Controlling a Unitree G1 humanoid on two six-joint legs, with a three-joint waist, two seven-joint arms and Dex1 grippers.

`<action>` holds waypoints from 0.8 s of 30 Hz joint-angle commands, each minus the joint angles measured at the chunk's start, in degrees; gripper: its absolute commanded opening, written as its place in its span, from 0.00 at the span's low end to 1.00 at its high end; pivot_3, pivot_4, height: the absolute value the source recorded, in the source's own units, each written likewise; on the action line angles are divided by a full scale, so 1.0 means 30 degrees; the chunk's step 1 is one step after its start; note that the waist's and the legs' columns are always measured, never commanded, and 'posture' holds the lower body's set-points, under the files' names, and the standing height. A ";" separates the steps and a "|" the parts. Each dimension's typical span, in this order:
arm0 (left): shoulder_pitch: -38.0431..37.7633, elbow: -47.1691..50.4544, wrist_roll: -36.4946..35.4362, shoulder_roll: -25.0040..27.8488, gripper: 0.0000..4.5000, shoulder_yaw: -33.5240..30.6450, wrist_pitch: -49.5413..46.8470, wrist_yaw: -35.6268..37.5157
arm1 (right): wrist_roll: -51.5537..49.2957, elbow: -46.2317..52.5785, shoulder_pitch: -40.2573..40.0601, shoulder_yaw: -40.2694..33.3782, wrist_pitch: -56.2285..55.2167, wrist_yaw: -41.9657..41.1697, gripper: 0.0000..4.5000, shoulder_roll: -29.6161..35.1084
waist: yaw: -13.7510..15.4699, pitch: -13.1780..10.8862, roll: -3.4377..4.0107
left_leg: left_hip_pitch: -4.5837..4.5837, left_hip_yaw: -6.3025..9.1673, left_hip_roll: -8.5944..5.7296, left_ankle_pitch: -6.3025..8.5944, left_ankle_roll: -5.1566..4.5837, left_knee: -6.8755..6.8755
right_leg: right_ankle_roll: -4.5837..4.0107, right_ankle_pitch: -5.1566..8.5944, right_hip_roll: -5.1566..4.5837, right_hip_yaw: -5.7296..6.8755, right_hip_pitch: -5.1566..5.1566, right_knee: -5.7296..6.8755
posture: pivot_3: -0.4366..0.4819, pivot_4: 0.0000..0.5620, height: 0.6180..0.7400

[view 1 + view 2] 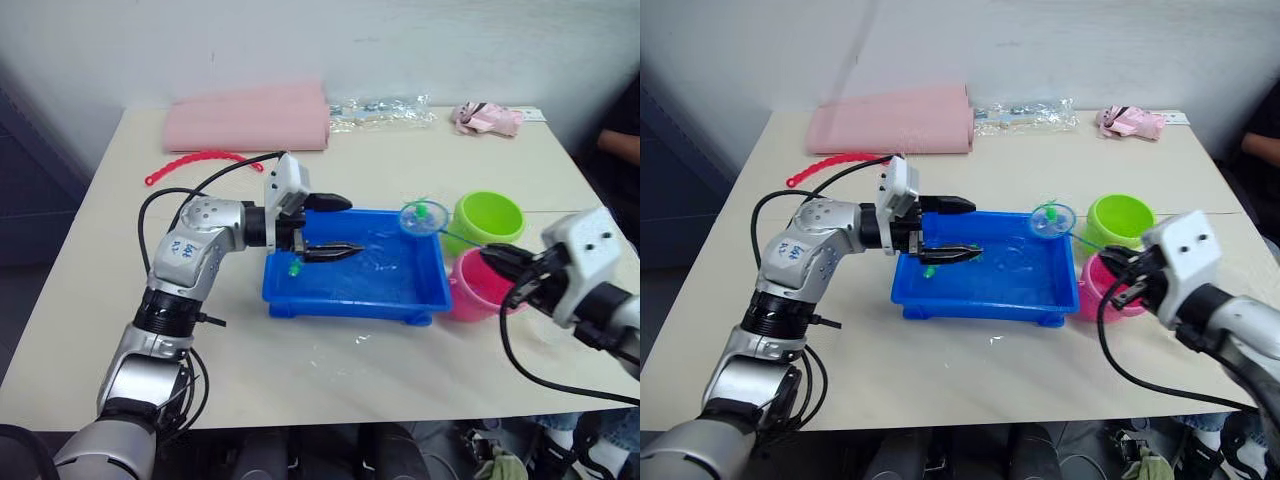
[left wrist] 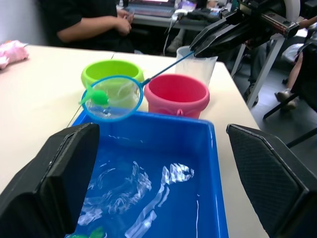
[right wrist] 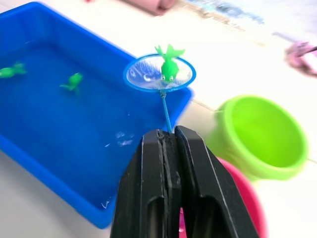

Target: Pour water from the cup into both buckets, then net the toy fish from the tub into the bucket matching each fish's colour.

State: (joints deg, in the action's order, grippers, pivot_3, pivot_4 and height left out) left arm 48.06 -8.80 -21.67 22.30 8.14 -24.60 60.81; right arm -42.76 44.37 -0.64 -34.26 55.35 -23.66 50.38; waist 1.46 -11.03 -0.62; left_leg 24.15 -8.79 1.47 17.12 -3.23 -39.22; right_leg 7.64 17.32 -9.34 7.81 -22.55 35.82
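The blue tub point(image 1: 350, 292) holds water and two small green toy fish point(image 3: 74, 80). Just past its right end stand the lime green bucket point(image 1: 487, 220) and the pink bucket point(image 1: 468, 287). My right gripper point(image 1: 492, 256) is shut on the thin handle of the net point(image 1: 424, 217). The net's blue hoop hovers over the tub's far right corner, beside the green bucket, with a green fish point(image 3: 169, 65) in it. My left gripper point(image 1: 355, 226) is open above the tub's left end. The clear cup point(image 2: 199, 67) stands to the right of the pink bucket.
At the table's far edge lie a folded pink cloth point(image 1: 250, 118), a clear plastic bag point(image 1: 385, 108) and a small pink item point(image 1: 487, 118). A red beaded strip point(image 1: 195, 160) lies at the left. A person point(image 2: 94, 22) sits at the table's right side.
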 commanded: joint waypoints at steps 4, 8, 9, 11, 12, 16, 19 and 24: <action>0.1017 -0.1029 0.0301 -0.0631 0.99 0.0151 0.1180 0.0701 | 0.1594 -0.0178 -0.1131 -0.3098 -0.0547 -0.0763 0.00 0.1347 | -0.0008 0.0000 -0.0001 | -0.0001 -0.0001 -0.0002 0.0000 -0.0001 0.0000 | 0.0000 0.0000 0.0000 -0.0004 0.0000 0.0000 | 0.48 0.27 0.98; 0.1116 -0.1284 0.0387 -0.0738 0.99 0.0119 0.1412 0.0854 | 0.5267 -0.1964 -0.2484 -0.3142 -0.2948 -0.1344 0.00 0.2685 | -0.0004 0.0000 -0.0001 | 0.0000 -0.0002 -0.0006 0.0000 -0.0002 -0.0001 | 0.0001 0.0000 -0.0001 -0.0005 0.0000 0.0000 | 0.48 0.27 0.98; 0.1104 -0.1283 0.0399 -0.0740 0.99 0.0100 0.1438 0.0871 | 0.6620 -0.2556 -0.2946 -0.2806 -0.4328 -0.1699 0.00 0.3181 | 0.0003 0.0000 0.0000 | 0.0000 -0.0004 -0.0008 -0.0001 -0.0004 -0.0001 | 0.0001 0.0000 -0.0002 -0.0006 0.0000 0.0001 | 0.48 0.27 0.98; 0.1076 -0.1278 0.0416 -0.0729 0.99 0.0071 0.1478 0.0878 | 0.8665 -0.3529 -0.3650 -0.2221 -0.6750 -0.2295 0.00 0.3824 | -0.0019 0.0000 -0.0001 | -0.0003 -0.0008 -0.0015 -0.0002 -0.0006 0.0000 | 0.0002 -0.0001 -0.0006 -0.0008 0.0001 -0.0001 | 0.48 0.27 0.98; 0.1042 -0.1256 0.0420 -0.0715 0.99 0.0045 0.1467 0.0857 | 0.9418 -0.4051 -0.3800 -0.1920 -0.7793 -0.2472 0.00 0.3949 | -0.0024 0.0000 -0.0001 | -0.0002 -0.0009 -0.0013 -0.0003 -0.0005 0.0000 | 0.0003 -0.0001 -0.0004 -0.0007 0.0000 0.0000 | 0.48 0.27 0.98; 0.0822 -0.1009 0.0468 -0.0629 0.99 -0.0010 0.1390 0.0756 | 1.3393 -0.6741 -0.3968 -0.0268 -1.3289 -0.2588 0.00 0.4978 | -0.0057 0.0000 0.0000 | -0.0007 -0.0012 -0.0007 -0.0006 -0.0001 0.0000 | 0.0004 0.0000 0.0002 -0.0007 -0.0001 0.0004 | 0.48 0.27 0.98; 0.0753 -0.0726 0.0441 -0.0579 0.99 -0.0077 0.1232 0.0578 | 1.7694 -0.9053 -0.4537 0.0972 -1.8534 -0.2017 0.00 0.6711 | -0.0083 -0.0001 0.0001 | -0.0011 -0.0022 0.0001 -0.0007 0.0001 0.0003 | 0.0006 0.0001 0.0002 -0.0014 -0.0004 0.0005 | 0.48 0.27 0.98; 0.0585 -0.0425 0.0381 -0.0403 0.99 -0.0191 0.1148 0.0378 | 2.2614 -1.1567 -0.4388 0.1570 -2.4060 0.0016 0.00 0.8224 | -0.0081 -0.0003 0.0002 | -0.0009 -0.0021 -0.0003 -0.0010 0.0005 0.0005 | 0.0010 0.0003 -0.0003 -0.0017 -0.0003 0.0000 | 0.48 0.27 0.98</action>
State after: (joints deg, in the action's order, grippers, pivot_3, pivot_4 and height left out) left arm 49.81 -12.63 -20.04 20.71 8.96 -21.30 62.13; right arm 20.71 11.43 -14.67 -28.75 -11.86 -26.60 73.90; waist 1.21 -11.04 -0.61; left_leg 24.12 -8.85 1.47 17.09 -3.21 -39.21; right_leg 7.67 17.33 -9.35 7.77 -22.56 35.82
